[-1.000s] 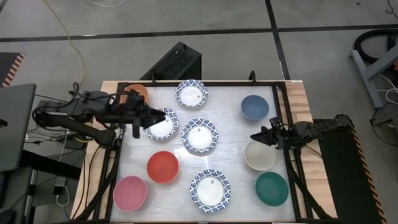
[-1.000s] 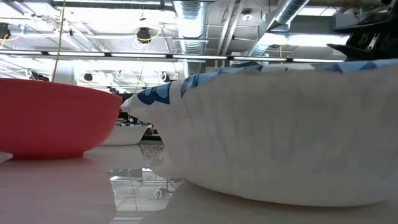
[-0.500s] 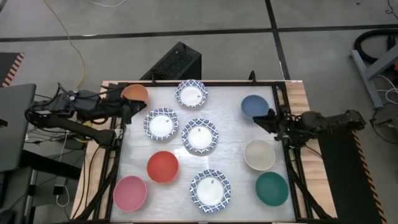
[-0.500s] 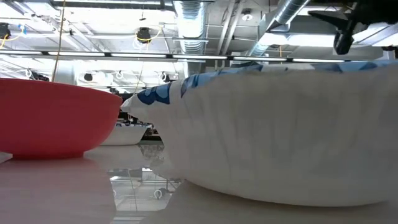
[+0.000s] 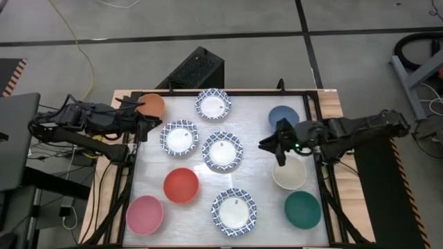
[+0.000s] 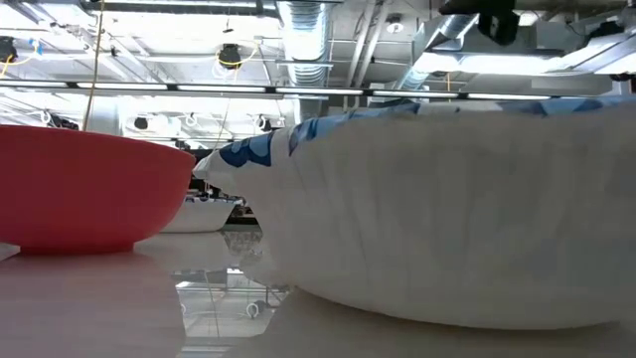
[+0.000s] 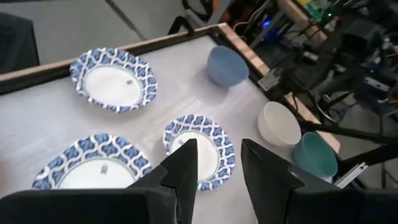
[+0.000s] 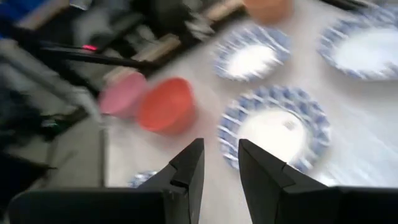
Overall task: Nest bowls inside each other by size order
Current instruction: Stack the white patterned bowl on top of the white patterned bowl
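Currently, right gripper [image 5: 268, 144] is hovering, fingers spread and empty, right of centre beside the cream bowl [image 5: 288, 173]; left gripper [image 5: 147, 126] is waiting upper left, likewise spread.

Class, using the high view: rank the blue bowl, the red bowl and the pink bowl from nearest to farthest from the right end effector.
1. Blue bowl: at the table's right side, right beside the right end effector.
2. Red bowl: left of centre, well across the table.
3. Pink bowl: near-left corner, farthest away.
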Controlling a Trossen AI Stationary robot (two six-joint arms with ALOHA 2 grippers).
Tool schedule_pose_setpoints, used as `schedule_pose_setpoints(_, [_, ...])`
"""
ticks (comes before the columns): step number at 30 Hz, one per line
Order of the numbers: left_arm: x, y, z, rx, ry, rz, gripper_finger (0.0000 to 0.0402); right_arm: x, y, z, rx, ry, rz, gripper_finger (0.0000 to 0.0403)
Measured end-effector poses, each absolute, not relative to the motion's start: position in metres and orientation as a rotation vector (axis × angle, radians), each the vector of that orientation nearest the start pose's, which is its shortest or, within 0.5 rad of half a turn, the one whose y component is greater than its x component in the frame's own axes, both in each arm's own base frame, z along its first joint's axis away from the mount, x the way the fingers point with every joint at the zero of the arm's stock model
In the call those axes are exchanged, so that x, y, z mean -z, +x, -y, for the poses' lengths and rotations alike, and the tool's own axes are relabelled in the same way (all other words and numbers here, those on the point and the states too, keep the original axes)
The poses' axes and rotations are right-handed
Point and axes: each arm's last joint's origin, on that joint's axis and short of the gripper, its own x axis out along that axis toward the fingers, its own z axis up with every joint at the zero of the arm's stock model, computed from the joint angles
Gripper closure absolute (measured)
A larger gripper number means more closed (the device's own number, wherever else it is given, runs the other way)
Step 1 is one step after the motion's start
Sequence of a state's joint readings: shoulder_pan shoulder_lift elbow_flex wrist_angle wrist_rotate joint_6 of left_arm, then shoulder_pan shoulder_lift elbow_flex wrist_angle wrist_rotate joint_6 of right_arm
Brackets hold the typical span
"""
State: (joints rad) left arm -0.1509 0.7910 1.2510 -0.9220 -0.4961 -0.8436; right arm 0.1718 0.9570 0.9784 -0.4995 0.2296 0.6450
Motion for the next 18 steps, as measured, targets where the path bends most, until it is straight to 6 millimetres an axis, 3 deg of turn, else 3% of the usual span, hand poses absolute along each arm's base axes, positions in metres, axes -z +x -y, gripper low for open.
schedule_pose_setpoints(6, [-0.408, 0.109, 0.003, -0.523, -0.695, -0.305, 0.0289, -0.322, 0.221, -0.014, 0.443, 0.817, -0.694, 0.0282])
schedule_pose_setpoints(13, [-0.406, 0.109, 0.003, -0.521, -0.643, -0.333, 0.0289, -0.296, 0.248, -0.012, 0.429, 0.880, -0.857, 0.0254])
schedule_pose_setpoints(18, [-0.407, 0.109, 0.002, -0.528, -0.634, -0.327, 0.0289, -0.289, 0.259, -0.029, 0.351, 0.874, -0.886, 0.0224])
